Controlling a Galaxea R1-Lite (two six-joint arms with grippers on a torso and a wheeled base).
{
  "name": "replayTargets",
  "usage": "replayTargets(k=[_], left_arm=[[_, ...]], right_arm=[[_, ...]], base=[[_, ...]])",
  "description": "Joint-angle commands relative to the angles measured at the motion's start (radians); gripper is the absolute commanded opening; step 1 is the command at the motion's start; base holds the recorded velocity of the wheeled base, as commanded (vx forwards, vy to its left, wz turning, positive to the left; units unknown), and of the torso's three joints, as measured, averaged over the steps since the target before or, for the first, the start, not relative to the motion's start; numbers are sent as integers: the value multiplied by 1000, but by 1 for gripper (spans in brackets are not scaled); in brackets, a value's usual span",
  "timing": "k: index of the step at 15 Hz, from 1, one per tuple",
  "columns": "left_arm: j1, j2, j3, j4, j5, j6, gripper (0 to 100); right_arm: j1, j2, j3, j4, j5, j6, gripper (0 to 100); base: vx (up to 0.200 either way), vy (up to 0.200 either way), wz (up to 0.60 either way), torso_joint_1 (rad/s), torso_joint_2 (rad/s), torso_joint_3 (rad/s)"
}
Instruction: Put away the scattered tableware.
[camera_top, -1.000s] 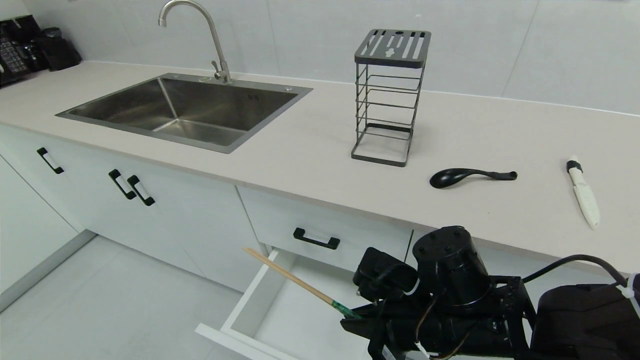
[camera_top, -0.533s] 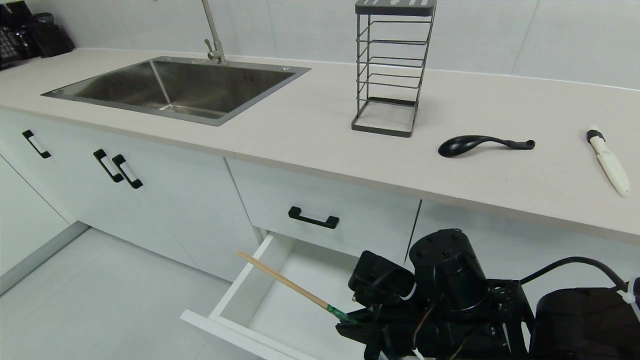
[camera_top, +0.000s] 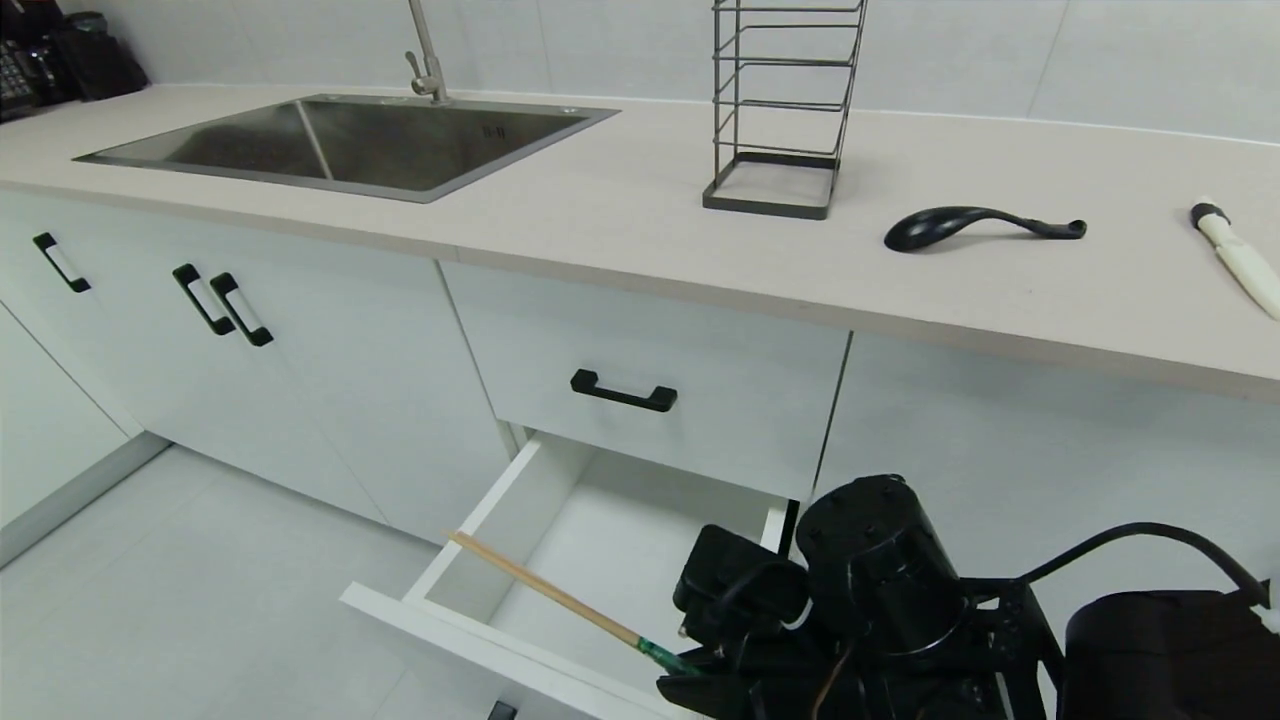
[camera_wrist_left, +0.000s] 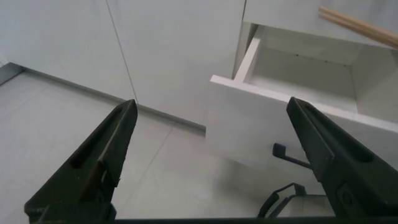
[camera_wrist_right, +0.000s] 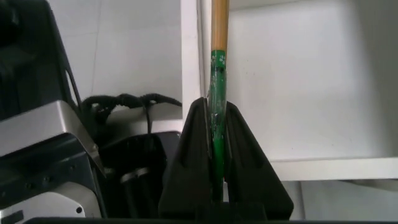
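A pair of wooden chopsticks (camera_top: 545, 592) with a green end is held slanted over the open white drawer (camera_top: 470, 640), low in the head view. My right gripper (camera_top: 690, 668) is shut on the green end. In the right wrist view the right gripper (camera_wrist_right: 216, 180) clamps the chopsticks (camera_wrist_right: 219, 37) above the drawer's wall (camera_wrist_right: 189, 56). My left gripper (camera_wrist_left: 211, 106) is open with nothing in it, out over the floor beside the drawer (camera_wrist_left: 298, 102). A black spoon (camera_top: 940, 224) and a white knife (camera_top: 1240, 262) lie on the counter at the right.
A wire rack (camera_top: 780, 110) stands on the counter behind the spoon. The steel sink (camera_top: 340, 140) is at the back left. A shut drawer with a black handle (camera_top: 622, 391) sits above the open one. Grey floor lies to the left.
The head camera has moved, so the counter sits higher in the picture and more of the open drawer shows. The chopsticks stay clamped in the right gripper, angled over the drawer.
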Motion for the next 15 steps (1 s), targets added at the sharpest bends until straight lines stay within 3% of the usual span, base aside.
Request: replayTargets(k=[1,3,5,8,15], left_arm=[[0,0,0,1,0,0,100],[0,0,0,1,0,0,100],[0,0,0,1,0,0,100],[0,0,0,1,0,0,100],[0,0,0,1,0,0,100]], right_arm=[[11,-3,1,3,-3,-5,0],[11,4,-39,4,-19,-7,0],[11,9,-134,59,-106,-2,0],[35,-13,-339,446,-233,-2,0],[52,147,-404,365,-342,-5,0]], base=[[0,0,0,-76,276,134],[0,0,0,-29,256,39],[0,0,0,-7,110,39],[0,0,0,0,0,0],[0,0,0,1,3,15]])
